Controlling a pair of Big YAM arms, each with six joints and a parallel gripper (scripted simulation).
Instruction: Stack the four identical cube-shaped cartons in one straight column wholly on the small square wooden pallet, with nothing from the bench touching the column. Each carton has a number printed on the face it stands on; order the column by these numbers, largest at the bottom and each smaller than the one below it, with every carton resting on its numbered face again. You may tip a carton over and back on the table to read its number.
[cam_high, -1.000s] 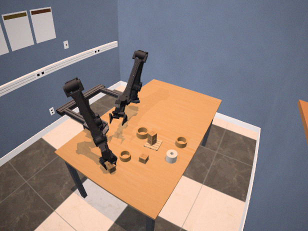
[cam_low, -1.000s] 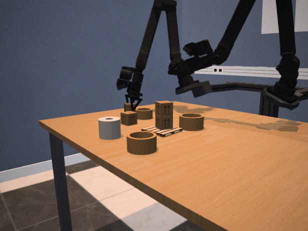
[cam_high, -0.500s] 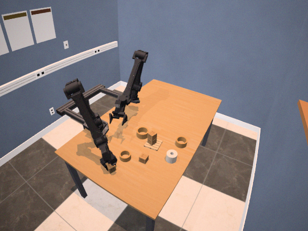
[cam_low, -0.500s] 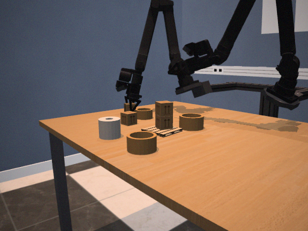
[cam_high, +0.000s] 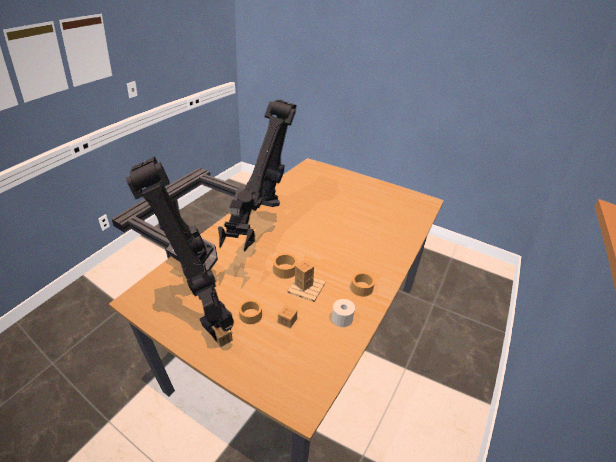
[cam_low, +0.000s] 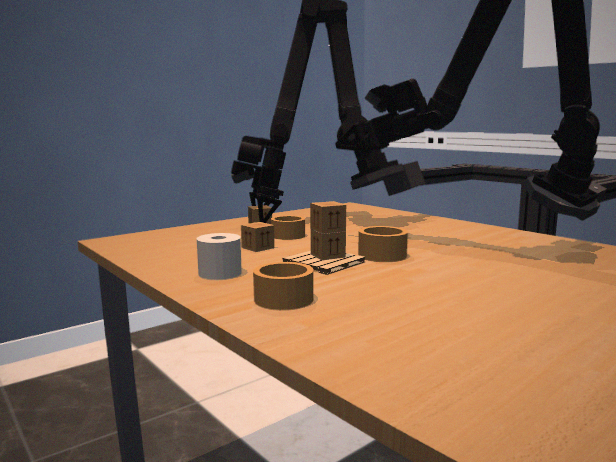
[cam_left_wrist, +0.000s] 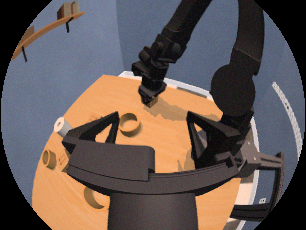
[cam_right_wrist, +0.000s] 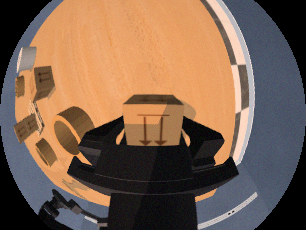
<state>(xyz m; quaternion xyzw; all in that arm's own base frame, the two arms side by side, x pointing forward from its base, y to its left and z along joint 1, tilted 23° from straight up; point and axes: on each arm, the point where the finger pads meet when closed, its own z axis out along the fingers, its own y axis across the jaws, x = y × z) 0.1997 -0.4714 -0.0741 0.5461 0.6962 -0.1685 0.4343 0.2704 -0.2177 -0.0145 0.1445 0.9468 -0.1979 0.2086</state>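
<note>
Two cartons (cam_high: 304, 277) (cam_low: 328, 230) stand one on the other on the wooden pallet (cam_high: 316, 293) (cam_low: 345, 264), arrows pointing up. A third carton (cam_high: 287, 318) (cam_low: 258, 237) (cam_right_wrist: 44, 82) stands on the table beside the pallet. My right gripper (cam_high: 218, 334) (cam_right_wrist: 153, 115) is shut on the fourth carton (cam_high: 224, 338) (cam_right_wrist: 145, 120), with a finger against each side, low at the table; any gap beneath it cannot be told. My left gripper (cam_high: 235, 246) (cam_left_wrist: 152, 115) is open and empty above the table, away from the cartons. No printed numbers show.
Three brown rings stand around: one ring (cam_high: 285, 274) (cam_low: 383, 247) close beside the pallet, one (cam_high: 251, 319) (cam_right_wrist: 82, 142) between the held and third cartons, one (cam_high: 362, 290) (cam_low: 283, 293) near the table's long edge. A white roll (cam_high: 343, 316) (cam_low: 219, 259) stands near that edge.
</note>
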